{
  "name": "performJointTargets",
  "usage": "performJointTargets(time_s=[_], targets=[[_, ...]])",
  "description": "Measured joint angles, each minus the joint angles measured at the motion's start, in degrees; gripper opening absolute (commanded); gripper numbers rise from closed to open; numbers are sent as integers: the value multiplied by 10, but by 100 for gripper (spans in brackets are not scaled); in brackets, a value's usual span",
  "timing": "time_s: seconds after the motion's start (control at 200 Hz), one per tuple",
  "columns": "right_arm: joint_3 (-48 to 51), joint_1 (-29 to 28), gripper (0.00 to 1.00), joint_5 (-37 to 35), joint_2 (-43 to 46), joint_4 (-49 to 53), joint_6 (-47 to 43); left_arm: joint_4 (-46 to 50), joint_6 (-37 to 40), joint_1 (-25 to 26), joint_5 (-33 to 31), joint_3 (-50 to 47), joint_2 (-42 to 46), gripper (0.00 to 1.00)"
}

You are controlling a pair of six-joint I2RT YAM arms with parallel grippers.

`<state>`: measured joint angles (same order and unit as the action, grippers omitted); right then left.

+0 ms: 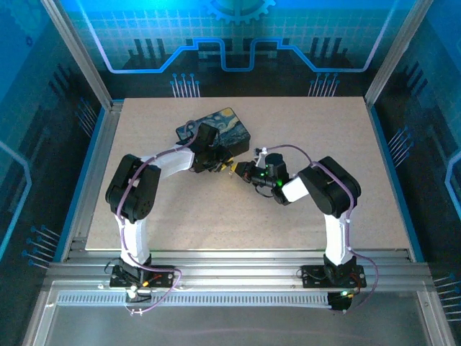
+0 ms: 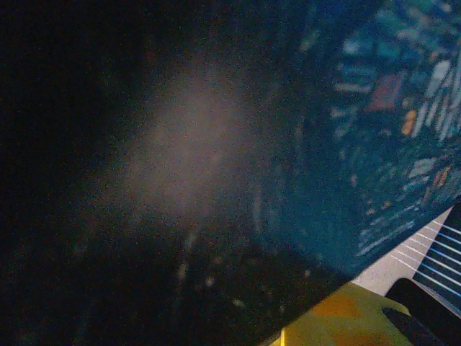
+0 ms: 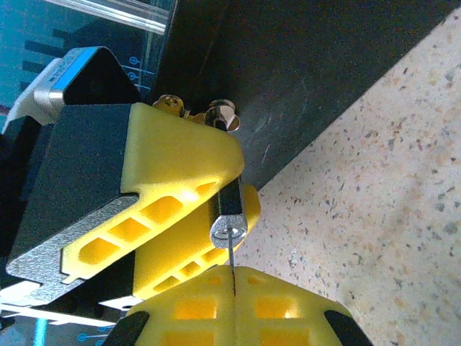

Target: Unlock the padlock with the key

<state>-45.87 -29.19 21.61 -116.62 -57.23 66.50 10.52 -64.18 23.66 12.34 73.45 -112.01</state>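
1. Blue-lit panels printed with circuit patterns walled in the cell, and an aluminium frame ran round a pale speckled table.
2. Toward the far middle of the table sat a dark box with a swirling blue and yellow painting on its lid.
3. Both arms bent inward and met just in front of the box's near side. The left hand was close against the box and the right hand just beside it, tip to tip.
4. Seen from the right wrist, the left hand's yellow fingers pinched the padlock. Its small dark body was clamped between them, with its silvery end face turned toward the camera.
5. The padlock hung above the table, near the box's black side wall.
6. The key — a bare sliver of metal — stood upright between that silvery face and the right hand's yellow fingertips, which were pressed together on its lower end.
7. Its upper tip met the round keyhole in the silvery face; how far it had entered could not be told.
8. Above the padlock, small brass and silvery metal parts lay against the box wall, too small to make out further.
9. From the left wrist the view was dark and blurred. The box's painted surface lay right against the lens, with one yellow finger at the bottom edge and a strip of table beside it.
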Motion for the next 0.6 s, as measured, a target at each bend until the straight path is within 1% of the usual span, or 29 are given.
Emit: performJointTargets(time_s=[0.125, 0.335, 0.5, 0.6], targets=[[-16, 0, 0, -6, 6, 50, -37, -4, 0, 1, -11, 0, -2, 0], [-22, -3, 0, -21, 26, 96, -71, -8, 0, 2, -11, -1, -4, 0], [-60, -23, 0, -83, 67, 238, -143, -11, 0, 3, -11, 1, -6, 0], [-69, -29, 0, -108, 78, 278, -170, -10, 0, 3, -10, 3, -7, 0]])
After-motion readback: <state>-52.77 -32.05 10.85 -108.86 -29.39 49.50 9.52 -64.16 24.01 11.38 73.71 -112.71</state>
